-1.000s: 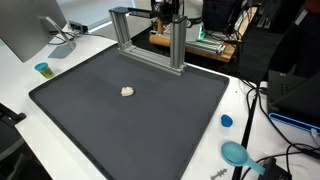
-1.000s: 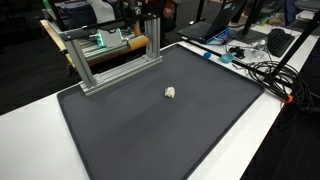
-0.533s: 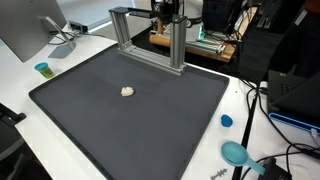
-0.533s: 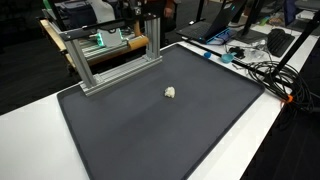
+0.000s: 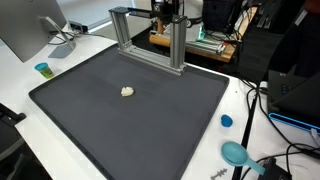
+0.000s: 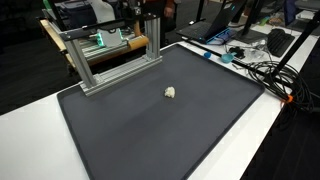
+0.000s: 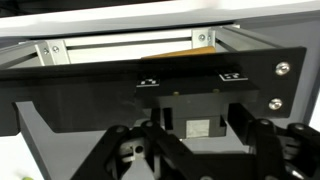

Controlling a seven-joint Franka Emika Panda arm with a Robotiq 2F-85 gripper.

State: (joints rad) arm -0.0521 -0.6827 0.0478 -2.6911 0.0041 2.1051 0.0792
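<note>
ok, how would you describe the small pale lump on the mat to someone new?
Find the big dark mat on the white table. In front of the metal frame at its far edge lies a small cream lump. It is the only loose thing on the mat; the blue cap sits off it.

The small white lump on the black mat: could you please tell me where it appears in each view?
Exterior view: the white lump sits left of picture centre, on the black mat.
Exterior view: just right of picture centre.
Wrist view: it is not in sight.
Shared landmark: the aluminium frame.
</note>
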